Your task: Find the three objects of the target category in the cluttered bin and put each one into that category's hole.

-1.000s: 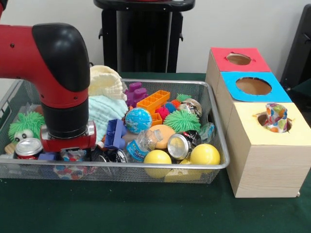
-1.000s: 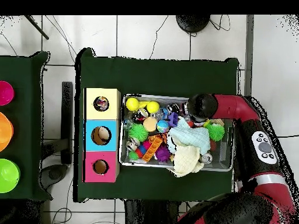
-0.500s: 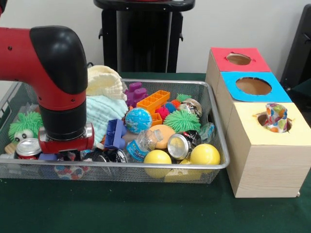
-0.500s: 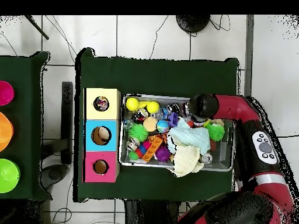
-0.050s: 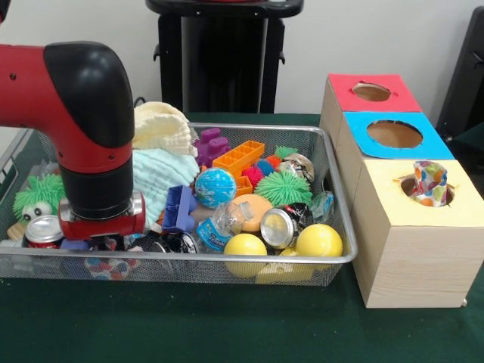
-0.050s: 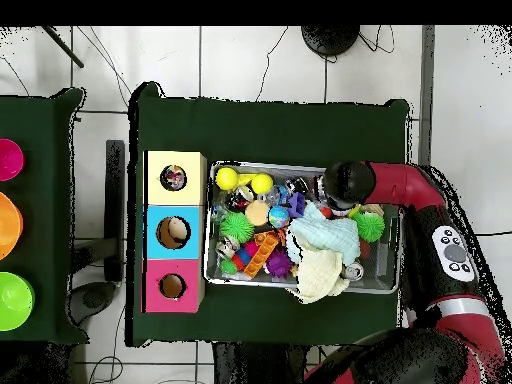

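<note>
A wire bin holds a jumble of toys, cans and cloths. My gripper is lowered into the bin's front left corner, its tip buried among the items beside a red soda can and a green fuzzy toy. The red and black wrist hides what lies under it. Two yellow balls, a globe ball and a silver can lie toward the front right. The sorting box has a red hole, a blue hole and a yellow hole.
A colourful wrapped item sticks out of the yellow hole. A cream cloth and a pale blue cloth pile up behind the wrist. Orange, purple and blue bricks and a green spiky ball fill the middle.
The arm has barely moved and stays down in the bin. The bin's contents look the same.
</note>
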Robot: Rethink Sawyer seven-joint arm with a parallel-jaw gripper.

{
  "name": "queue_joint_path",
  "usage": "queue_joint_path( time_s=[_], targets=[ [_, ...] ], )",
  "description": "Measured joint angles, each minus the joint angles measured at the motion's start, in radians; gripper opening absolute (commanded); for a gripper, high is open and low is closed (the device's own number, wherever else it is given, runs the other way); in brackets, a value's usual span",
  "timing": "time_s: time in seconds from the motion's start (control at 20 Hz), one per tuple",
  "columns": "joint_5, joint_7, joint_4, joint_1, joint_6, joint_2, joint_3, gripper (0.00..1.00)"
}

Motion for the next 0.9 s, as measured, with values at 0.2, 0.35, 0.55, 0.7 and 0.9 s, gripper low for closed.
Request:
queue_joint_path(
  time_s=[0.2, 0.35, 0.55, 0.7, 0.9],
  targets=[
    [0.008, 0.000, 0.045, 0.001, -0.002, -0.041, 0.000, 0.00],
    [0.031, 0.000, 0.095, 0.007, -0.001, -0.097, 0.000, 0.00],
    [0.083, 0.000, 0.163, 0.025, 0.008, -0.199, -0.001, 0.00],
    [0.124, 0.000, 0.202, 0.048, 0.027, -0.282, -0.003, 0.00],
    [0.169, 0.000, 0.232, 0.094, 0.049, -0.385, -0.013, 0.00]
  ],
)
